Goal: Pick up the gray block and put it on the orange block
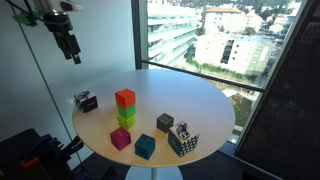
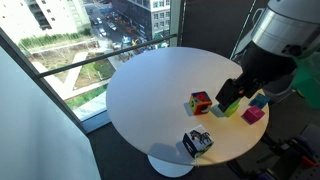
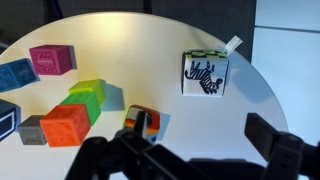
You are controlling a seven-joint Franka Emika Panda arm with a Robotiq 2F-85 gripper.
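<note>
The gray block [image 1: 165,122] sits on the round white table [image 1: 200,100], right of the cube stack. In the wrist view the gray block [image 3: 33,130] shows just left of the orange block [image 3: 66,125]. The orange block [image 1: 125,97] stands on top of a lime green cube [image 1: 126,117]. My gripper [image 1: 68,42] hangs high above the table's left side, open and empty. In the wrist view the gripper's [image 3: 195,138] fingers are spread wide over bare table. In an exterior view the arm and gripper [image 2: 232,97] hide both blocks.
A magenta cube [image 1: 121,139] and a teal cube [image 1: 145,147] sit near the front edge. A black-and-white patterned cube [image 1: 183,140] sits by the gray block. A zebra-print cube [image 3: 205,72] and a multi-coloured cube [image 3: 142,122] lie nearer my gripper. Windows line one side of the table.
</note>
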